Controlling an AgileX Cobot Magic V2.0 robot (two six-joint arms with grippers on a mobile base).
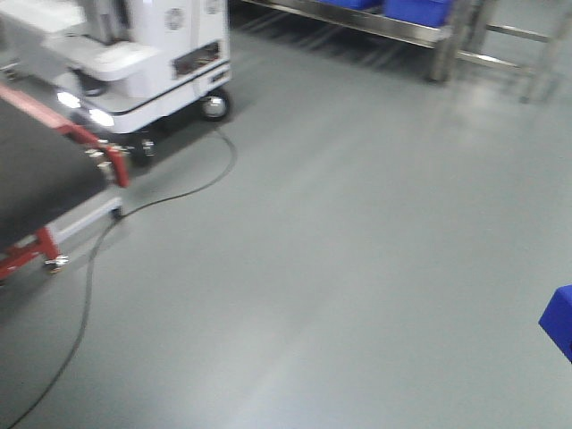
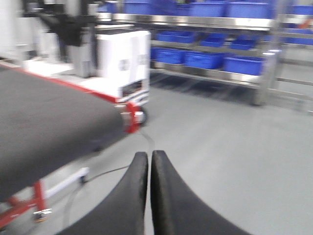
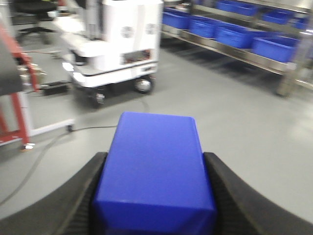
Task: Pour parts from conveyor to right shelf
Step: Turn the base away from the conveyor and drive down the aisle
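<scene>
The right pincer (image 3: 155,160) pinches the blue block (image 3: 154,169), its two black fingers (image 3: 85,198) pressed against the block's left and right sides. The block is a smooth, glossy box shape seen from above and behind. It hangs in the air above the grey floor (image 1: 340,268). In the front view only one blue corner of it shows, at the right edge of the frame.

The left pincer (image 2: 149,156) is pressed together. Its dark curved fingertips meet with only a thin seam between them, and nothing is held there.

The conveyor (image 2: 44,117) lies to the left, a wide dark belt with a thin red strip along its edge, standing on a red frame. The block is well apart from it. No other parts can be made out on the belt.

The shelf (image 2: 195,21) stands across the far side of the room. It is a shiny steel rack with rows of blue bins (image 2: 242,64) on its levels. It too is well apart from the block, with open floor between them.

Near the end of the conveyor stands a white wheeled machine (image 3: 124,34). A black cable (image 1: 85,304) trails over the floor from beneath it, past the conveyor's foot and on toward the near edge. All three views are somewhat blurred.
</scene>
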